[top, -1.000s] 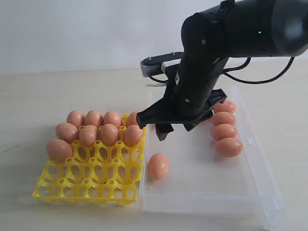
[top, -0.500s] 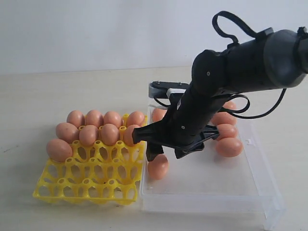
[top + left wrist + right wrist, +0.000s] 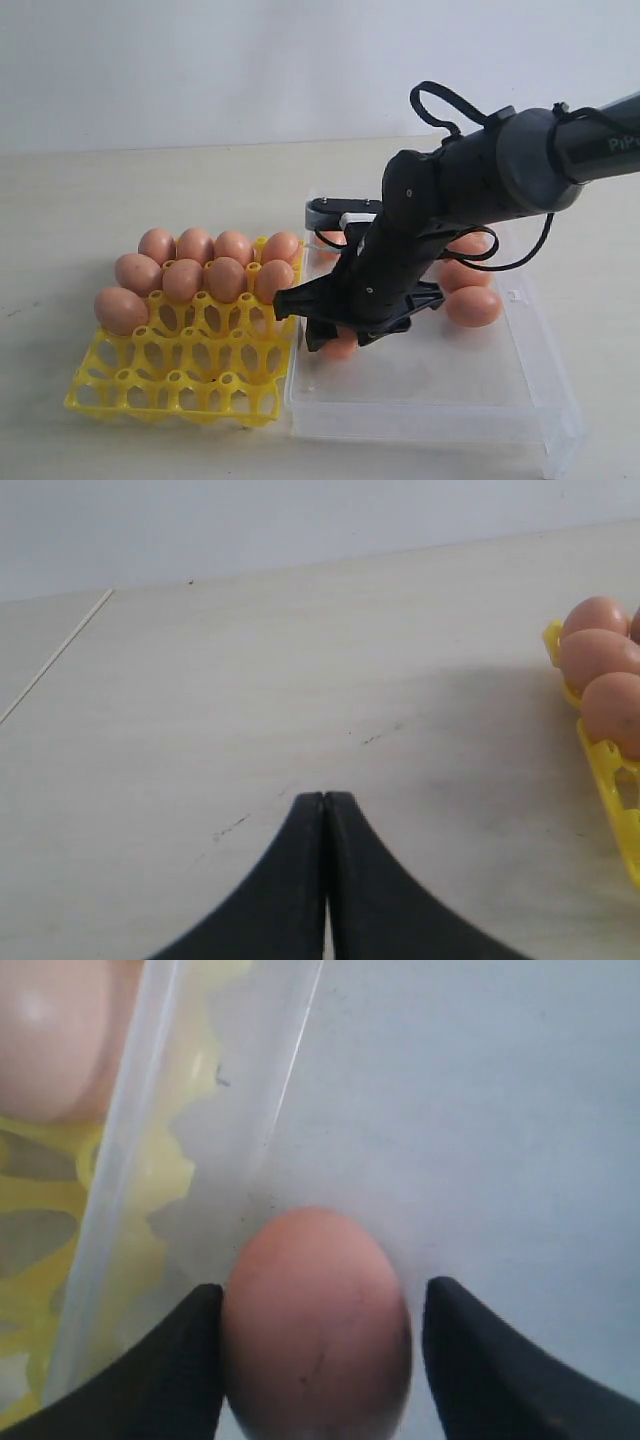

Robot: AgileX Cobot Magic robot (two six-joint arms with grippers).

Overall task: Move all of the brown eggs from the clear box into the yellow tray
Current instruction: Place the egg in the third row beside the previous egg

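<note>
In the right wrist view a brown egg [image 3: 315,1320] lies on the floor of the clear box [image 3: 480,1110], close to its wall. My right gripper [image 3: 325,1288] stands open around it: one finger touches the egg, the other is a small gap away. From the exterior view the right gripper [image 3: 335,335] is low over that egg [image 3: 343,349] at the box's left side. Several brown eggs [image 3: 205,270] fill the far rows of the yellow tray [image 3: 180,385]. More eggs [image 3: 472,305] lie along the box's right side. My left gripper [image 3: 326,798] is shut and holds nothing.
The clear box [image 3: 450,400] touches the tray's right edge. The tray's near cups [image 3: 170,370] hold nothing. In the left wrist view the tray's corner [image 3: 610,780] with three eggs [image 3: 600,660] sits at one side of the bare tabletop [image 3: 250,680].
My right arm has come down from above the box's left side. Its open fingers now straddle the lone egg near the tray side. That egg has moved a little.
</note>
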